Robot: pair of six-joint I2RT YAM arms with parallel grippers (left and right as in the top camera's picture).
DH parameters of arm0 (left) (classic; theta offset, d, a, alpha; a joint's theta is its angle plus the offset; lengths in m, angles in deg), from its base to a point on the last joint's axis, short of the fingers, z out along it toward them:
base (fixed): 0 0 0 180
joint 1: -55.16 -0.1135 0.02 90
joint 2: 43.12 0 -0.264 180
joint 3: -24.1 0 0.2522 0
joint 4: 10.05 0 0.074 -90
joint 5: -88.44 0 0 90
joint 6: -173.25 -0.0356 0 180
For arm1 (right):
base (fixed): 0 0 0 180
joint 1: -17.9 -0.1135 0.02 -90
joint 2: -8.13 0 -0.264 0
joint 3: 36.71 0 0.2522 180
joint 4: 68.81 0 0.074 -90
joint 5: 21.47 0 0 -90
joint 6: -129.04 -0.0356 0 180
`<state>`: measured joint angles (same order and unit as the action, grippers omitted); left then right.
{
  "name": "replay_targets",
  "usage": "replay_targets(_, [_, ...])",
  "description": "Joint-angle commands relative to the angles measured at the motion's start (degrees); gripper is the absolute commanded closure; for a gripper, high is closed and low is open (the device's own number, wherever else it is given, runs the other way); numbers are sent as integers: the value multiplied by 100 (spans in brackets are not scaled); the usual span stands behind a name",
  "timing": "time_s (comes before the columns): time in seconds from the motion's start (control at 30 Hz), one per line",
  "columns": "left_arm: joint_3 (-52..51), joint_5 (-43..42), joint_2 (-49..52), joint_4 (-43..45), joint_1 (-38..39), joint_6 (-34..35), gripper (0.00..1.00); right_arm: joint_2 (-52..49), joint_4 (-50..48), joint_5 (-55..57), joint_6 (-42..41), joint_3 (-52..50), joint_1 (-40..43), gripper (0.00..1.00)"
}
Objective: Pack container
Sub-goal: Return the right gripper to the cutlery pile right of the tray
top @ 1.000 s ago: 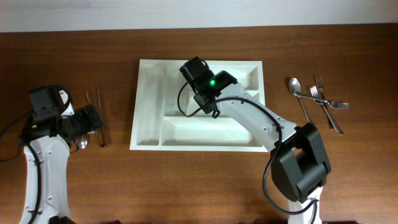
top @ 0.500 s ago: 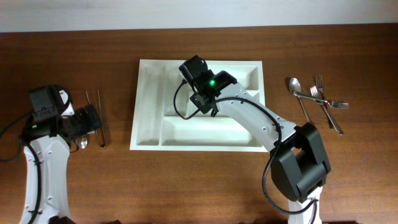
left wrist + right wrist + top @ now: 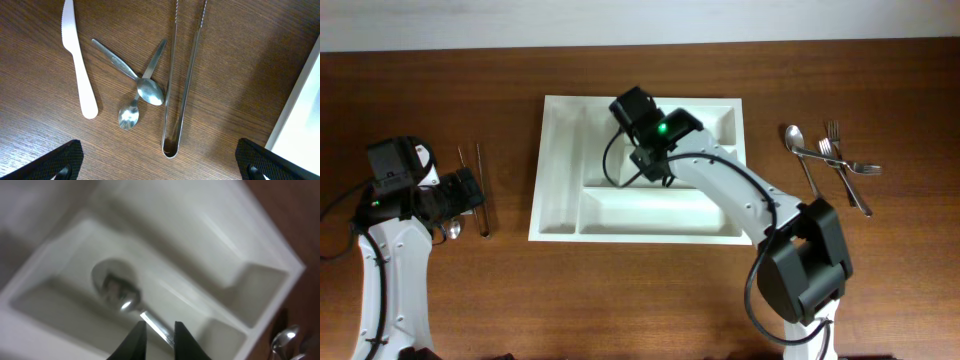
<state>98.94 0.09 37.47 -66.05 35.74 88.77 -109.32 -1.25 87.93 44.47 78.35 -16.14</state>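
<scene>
The large white rectangular plastic cutlery tray lies flat at the centre of the brown wooden worktop, its long sides running from 9 to 3 o'clock. It has two narrow slots at its 9 o'clock end, and long compartments fill the rest. The right arm comes in from 5 o'clock across the tray, and the right hand sits low over a compartment near the tray's 12 o'clock edge; from above, the arm hides which one. In the wrist view a shiny metal spoon is just being let go above that compartment's white floor, bowl toward 11 o'clock, with its handle running down between the two dark fingertips. The right hand is narrow, a slim gap with the handle in it; the fingertips are just opening to release the handle. The left hand hovers above the worktop at 9 o'clock of the tray, spread wide and holding nothing. Beneath it lie a white plastic knife toward 10 o'clock and two small metal spoons crossed and touching. Long metal tongs lie just beside the spoons on the 3 o'clock side, their looped end pointing to 6 o'clock. At 3 o'clock of the tray, apart from it, rests a loose cluster of metal spoon and forks, overlapping one another.
</scene>
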Motion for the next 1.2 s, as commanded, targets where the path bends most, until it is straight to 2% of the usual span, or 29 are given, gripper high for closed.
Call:
replay_targets(0.0, [122,-83,24,17,-31,-70,1,717,20,269,-297,455,466,71])
replay_targets(0.13, [122,-83,24,15,-28,-70,1,1117,22,234,-295,568,1268,56])
replay_targets(0.23, [122,-83,24,15,-31,-70,1,1176,133,-72,-293,566,2087,50])
replay_targets(0.4, [122,-83,24,15,-28,-70,1,907,435,-1204,-295,444,3410,49])
replay_targets(0.53, [122,-83,24,15,-28,-70,1,466,605,-2177,-291,424,4100,47])
replay_targets(0.7, [122,-83,24,15,-31,-70,1,-44,892,-2247,-7,424,4354,48])
replay_targets(0.87, [122,-83,24,15,-28,-70,1,-501,944,-1676,144,424,4197,48])
replay_targets(1.03, [122,-83,24,15,-28,-70,1,-1040,966,-509,87,424,4041,59])
replay_targets(1.17, [122,-83,24,15,-31,-70,1,-1287,1040,-321,-203,424,4076,63])
